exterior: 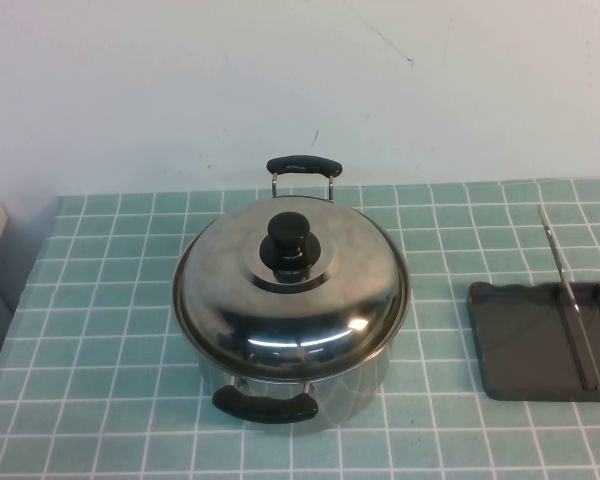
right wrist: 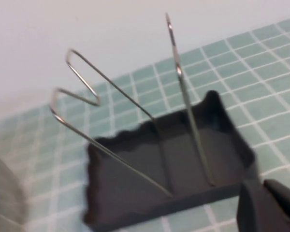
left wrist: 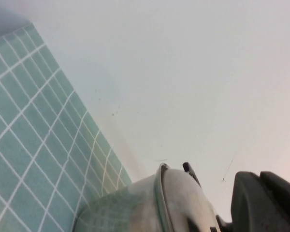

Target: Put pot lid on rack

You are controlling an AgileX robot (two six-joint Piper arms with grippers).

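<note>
— Where's the pot lid (exterior: 291, 290)?
— Sitting on the steel pot (exterior: 280, 385), well left of the rack (exterior: 540, 345).
— And the grippers?
— Left gripper (left wrist: 266, 203) is near the pot, right gripper (right wrist: 270, 205) beside the rack.

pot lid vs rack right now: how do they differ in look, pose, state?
The pot lid is round, domed, shiny steel with a black knob; the rack is a flat, dark grey rectangular tray with thin upright wires.
The pot lid sits raised on the pot; the rack lies directly on the tiled table.
The pot lid is central; the rack is at the robot's right.
Both are untouched. In the wrist views, the left gripper is near the pot, the right gripper near the rack.
</note>
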